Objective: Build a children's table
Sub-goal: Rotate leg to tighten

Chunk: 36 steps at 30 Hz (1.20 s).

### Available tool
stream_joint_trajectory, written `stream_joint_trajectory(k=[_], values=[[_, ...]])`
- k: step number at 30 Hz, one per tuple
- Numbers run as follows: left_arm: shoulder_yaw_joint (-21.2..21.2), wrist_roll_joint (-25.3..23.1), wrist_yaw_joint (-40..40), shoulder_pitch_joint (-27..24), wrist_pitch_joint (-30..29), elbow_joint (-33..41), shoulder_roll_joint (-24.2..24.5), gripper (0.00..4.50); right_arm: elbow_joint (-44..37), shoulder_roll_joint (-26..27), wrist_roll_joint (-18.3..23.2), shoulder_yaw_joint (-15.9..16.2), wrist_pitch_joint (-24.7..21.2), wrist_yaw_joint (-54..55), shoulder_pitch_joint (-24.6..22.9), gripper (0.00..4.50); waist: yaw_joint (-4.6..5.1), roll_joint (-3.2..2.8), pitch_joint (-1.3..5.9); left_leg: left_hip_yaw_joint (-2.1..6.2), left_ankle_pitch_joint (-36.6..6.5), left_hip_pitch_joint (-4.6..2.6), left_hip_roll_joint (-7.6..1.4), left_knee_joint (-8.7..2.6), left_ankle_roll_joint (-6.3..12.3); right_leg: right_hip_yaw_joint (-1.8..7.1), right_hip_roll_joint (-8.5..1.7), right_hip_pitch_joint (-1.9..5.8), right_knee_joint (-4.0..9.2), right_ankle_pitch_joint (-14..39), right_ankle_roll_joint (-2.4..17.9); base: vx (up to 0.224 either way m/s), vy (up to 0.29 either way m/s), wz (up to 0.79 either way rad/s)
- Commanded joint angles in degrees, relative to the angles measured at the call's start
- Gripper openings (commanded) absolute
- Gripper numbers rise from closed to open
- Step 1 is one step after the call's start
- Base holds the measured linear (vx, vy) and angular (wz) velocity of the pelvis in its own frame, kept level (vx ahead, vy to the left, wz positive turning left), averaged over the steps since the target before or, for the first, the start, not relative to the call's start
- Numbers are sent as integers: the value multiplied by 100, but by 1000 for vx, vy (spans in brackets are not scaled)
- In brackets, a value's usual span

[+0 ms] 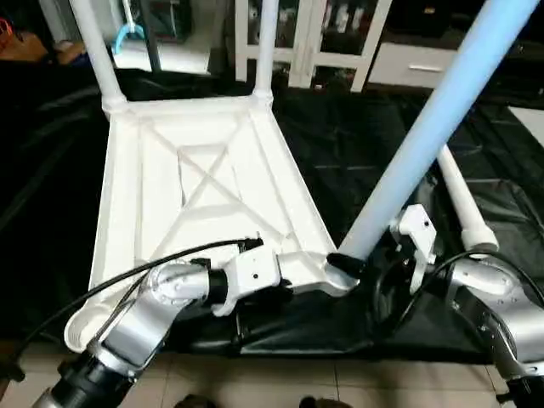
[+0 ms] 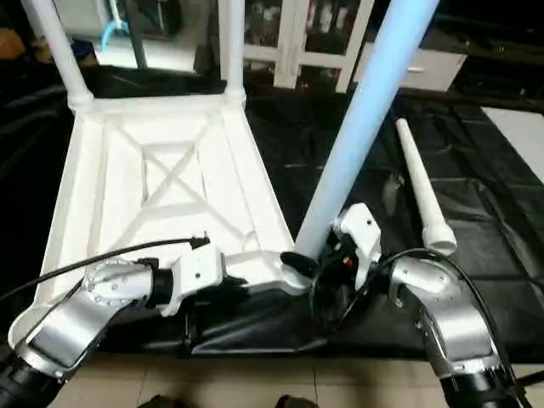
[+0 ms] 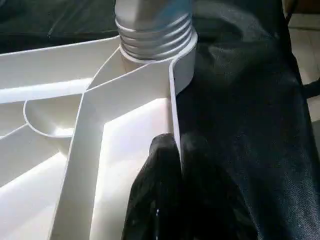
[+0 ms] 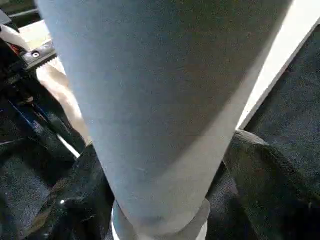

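Note:
The white table top (image 1: pixel 136 187) lies upside down on a black sheet, its X ribs facing up. Two white legs (image 1: pixel 95 51) (image 1: pixel 266 47) stand in its far corner sockets. A third leg (image 1: pixel 425 127) sits with its ribbed end (image 3: pixel 155 35) in the near right socket (image 3: pixel 182 65) and leans up to the right. My left gripper (image 3: pixel 172 145) is shut on the top's near rim beside that socket. My right gripper (image 1: pixel 353 259) is open, with a finger (image 4: pixel 260 165) on each side of the leaning leg's lower end. Another leg (image 2: pixel 418 183) lies loose on the sheet to the right.
The black sheet (image 1: pixel 357 144) covers a raised work table, and pale floor tiles (image 1: pixel 280 382) show below its near edge. A white glass-door cabinet (image 1: pixel 314 42) stands at the back. A white flat board (image 1: pixel 531 119) lies at the far right.

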State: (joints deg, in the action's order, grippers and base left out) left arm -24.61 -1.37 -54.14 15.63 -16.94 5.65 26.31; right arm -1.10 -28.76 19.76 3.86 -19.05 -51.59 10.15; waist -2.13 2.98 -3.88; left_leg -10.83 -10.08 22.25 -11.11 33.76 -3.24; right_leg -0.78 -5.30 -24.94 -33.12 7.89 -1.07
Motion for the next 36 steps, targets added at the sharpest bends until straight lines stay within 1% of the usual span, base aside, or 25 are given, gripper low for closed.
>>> stream_joint_trajectory(k=[1,2,5,7,8,11,12,15,19,20,22,23,24,25,26,27,28,29,30,31,32,33,34,35,36], values=[[-169,180,-285,-25,232,346,-28,0,109,-108,96,-293,4,-49,76,308,9,-18,323,24,-1669,-116,-155,-446,190,82,-106,246,318,1484,997,0,0,0],[-169,180,-285,-25,232,346,-28,0,109,-108,96,-293,4,-49,76,297,9,-18,323,24,-1669,-116,-155,-446,190,82,-106,246,318,1484,997,0,0,0],[-176,229,-322,-47,253,377,-11,0,216,-122,314,-270,28,-344,118,265,6,-3,315,26,-1826,-125,-160,-446,152,89,-111,222,350,1792,915,0,0,0],[-172,238,-324,-43,252,370,-9,0,264,-109,340,-249,49,-426,136,258,7,-4,309,29,-1831,-118,-161,-453,148,86,-105,220,347,1789,913,0,0,0],[-170,239,-325,-43,252,369,-8,0,266,-106,357,-245,44,-451,137,236,9,-3,310,29,-1805,-111,-160,-453,145,87,-105,225,342,1756,912,0,0,0],[-168,251,-337,-55,234,378,5,0,247,-98,379,-253,30,-454,116,222,5,1,315,26,-1718,-103,-157,-451,149,87,-107,235,333,1691,911,0,0,0],[-168,258,-342,-58,224,380,7,0,240,-99,391,-254,23,-461,108,206,6,3,315,25,-1699,-103,-155,-450,157,87,-107,235,332,1683,912,0,0,0],[-168,255,-349,-64,235,368,19,0,223,-83,393,-249,25,-439,71,200,5,-1,316,23,-1712,-107,-154,-448,153,86,-106,234,336,1702,916,0,0,0],[-167,249,-325,-72,219,352,22,0,280,8,253,-236,92,-198,34,197,12,-3,315,24,-1726,-100,-152,-452,137,84,-105,232,339,1741,900,0,0,0],[-129,266,-198,-67,143,306,-97,0,342,169,61,-239,111,201,45,196,22,15,328,26,-1736,-97,-152,-448,127,83,-107,239,339,1777,888,0,0,0],[-102,156,159,0,-42,154,-353,0,552,538,-335,-269,130,1123,135,195,40,-3,319,21,-1763,-92,-148,-454,69,89,-109,210,351,1910,853,0,0,0],[-132,7,360,56,-194,65,-446,0,640,723,-483,-285,62,1558,186,194,88,5,314,39,-1796,-64,-131,-475,-49,76,-105,221,359,2103,782,0,0,0],[-161,-100,476,93,-291,13,-487,0,687,825,-554,-294,13,1789,216,193,110,9,322,55,-1832,-51,-125,-481,-107,67,-108,236,352,2192,740,0,0,0],[-187,-191,572,124,-381,-35,-521,0,731,907,-629,-304,-30,2006,243,192,144,22,327,74,-1945,-45,-117,-490,-179,54,-113,246,370,2406,637,0,0,0],[-211,-284,713,167,-481,-105,-601,0,814,1039,-719,-310,-119,2306,292,191,165,21,325,64,-2100,-100,-125,-469,-178,66,-105,192,408,2509,604,0,0,0],[-233,-452,1040,241,-759,-215,-807,0,1011,1196,-1007,-205,-244,2790,406,191,194,15,317,60,-2195,-109,-115,-460,-169,73,-95,168,426,2596,591,0,0,0],[-235,-536,1236,286,-925,-285,-943,0,1137,1309,-1141,-165,-274,3067,480,191,205,9,309,69,-2215,-94,-111,-468,-186,67,-95,168,431,2646,572,0,0,0],[-233,-707,1645,384,-1264,-445,-1230,0,1419,1548,-1420,-79,-315,3637,643,191,237,-10,333,77,-2253,-103,-108,-459,-269,61,-92,157,424,2706,548,0,0,0],[-233,-707,1645,384,-1264,-445,-1230,0,1419,1548,-1420,-79,-315,3637,643,191,261,7,323,86,-2293,-93,-95,-462,-292,47,-88,154,446,2791,517,0,0,0],[-179,-784,1930,440,-1451,-551,-1421,0,1571,1705,-1497,-73,-260,3903,738,190,256,18,333,95,-2455,-126,-81,-445,-279,27,-82,157,480,2990,399,0,0,0],[-179,-784,1930,440,-1451,-551,-1421,0,1571,1705,-1497,-73,-260,3903,738,189,272,18,318,107,-2594,-111,-65,-438,-222,12,-81,139,523,3158,302,0,0,0],[-179,-784,1930,440,-1451,-551,-1421,0,1571,1705,-1497,-73,-260,3903,738,189,272,18,318,107,-2594,-111,-65,-438,-222,12,-81,139,523,3158,302,0,0,0],[-134,-844,2230,623,-1617,-809,-1765,0,2018,2216,-1599,21,-36,4355,1054,189,289,44,320,114,-2661,-112,-67,-435,-210,6,-86,113,544,3272,255,0,0,0],[-127,-867,2300,687,-1643,-888,-1858,0,2176,2389,-1631,94,31,4451,1173,189,347,18,314,152,-2786,-104,-51,-443,-265,-33,-86,108,558,3444,228,0,0,0],[-117,-871,2290,726,-1558,-927,-1855,0,2217,2490,-1561,129,99,4365,1226,189,376,21,315,173,-2860,-98,-45,-445,-279,-57,-83,122,570,3512,193,0,0,0]])
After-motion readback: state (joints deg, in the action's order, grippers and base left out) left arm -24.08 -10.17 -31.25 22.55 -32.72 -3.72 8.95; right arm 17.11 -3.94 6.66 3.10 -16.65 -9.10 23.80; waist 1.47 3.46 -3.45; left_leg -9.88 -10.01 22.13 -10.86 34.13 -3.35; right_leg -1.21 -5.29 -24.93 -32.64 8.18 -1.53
